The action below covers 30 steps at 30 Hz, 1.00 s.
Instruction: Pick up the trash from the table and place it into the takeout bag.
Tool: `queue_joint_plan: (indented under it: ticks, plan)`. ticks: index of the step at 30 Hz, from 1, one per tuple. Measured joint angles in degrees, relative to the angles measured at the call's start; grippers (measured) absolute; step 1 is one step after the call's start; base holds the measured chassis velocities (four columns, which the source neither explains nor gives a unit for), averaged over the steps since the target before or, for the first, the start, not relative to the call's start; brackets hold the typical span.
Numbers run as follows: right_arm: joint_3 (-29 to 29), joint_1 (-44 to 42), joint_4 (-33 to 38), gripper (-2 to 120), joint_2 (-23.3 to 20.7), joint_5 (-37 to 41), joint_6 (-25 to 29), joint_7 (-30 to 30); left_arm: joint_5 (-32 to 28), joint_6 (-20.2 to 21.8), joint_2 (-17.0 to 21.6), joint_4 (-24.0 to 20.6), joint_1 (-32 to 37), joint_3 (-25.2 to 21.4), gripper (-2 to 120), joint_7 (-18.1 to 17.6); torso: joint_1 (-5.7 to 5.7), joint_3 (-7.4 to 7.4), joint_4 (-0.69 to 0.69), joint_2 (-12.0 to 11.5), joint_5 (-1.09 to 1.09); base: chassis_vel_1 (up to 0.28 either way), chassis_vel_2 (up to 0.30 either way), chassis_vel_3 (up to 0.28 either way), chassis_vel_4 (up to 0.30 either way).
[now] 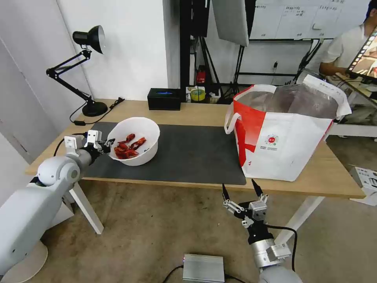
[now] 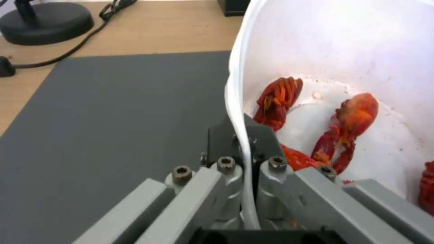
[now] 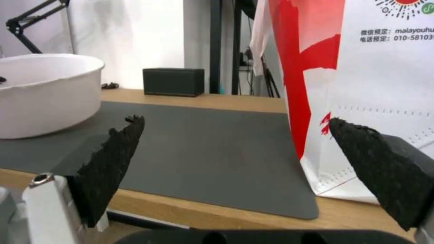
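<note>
**Pinching a thin rim: spill risk at the bowl**

Clamping the near wall of the bowl (image 2: 343, 54), the left gripper (image 1: 103, 146) has one finger inside and one outside, pressed together on the thin white rim. The bowl sits at the left end of the mat (image 1: 184, 151) on the surface (image 1: 196, 112), looking slightly tilted, with red shells (image 1: 127, 147) heaped in it. A one-sided hold on a flexible rim could let the bowl sag or twist once lifted, tipping shells onto the mat; the rim could also slip free. The bag (image 1: 282, 149) stands well apart at the right end, mouth open, so the carry is long. The right gripper (image 1: 242, 188) hangs spread and empty below the surface's front edge, near the bag.
</note>
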Motion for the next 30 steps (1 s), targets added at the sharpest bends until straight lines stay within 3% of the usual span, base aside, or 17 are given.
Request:
queue_joint_plan:
  ticks: [14, 21, 30]
  plan:
    - [0.00, 0.00, 0.00, 100, 0.00, 0.00, 0.00, 0.00, -9.05, 3.05, 2.43, -10.83, 3.14, -1.22, 0, -2.75, -0.01, 0.00, 0.00, 0.00, 0.01, 0.000, 0.000, 0.000, 0.000]
    - [0.00, 0.00, 0.00, 100, 0.00, 0.00, 0.00, 0.00, -12.20, 4.51, 2.73, -13.42, 1.98, -0.14, 0, -3.53, -0.01, 0.00, -0.01, 0.00, 0.01, 0.000, 0.000, 0.000, 0.000]
    - [0.00, 0.00, 0.00, 100, 0.00, 0.00, 0.00, 0.00, -19.86, 6.85, 4.70, -18.40, 1.06, 0.96, 0, -7.63, -0.01, 0.00, 0.00, 0.00, 0.00, 0.000, 0.000, 0.000, 0.000]
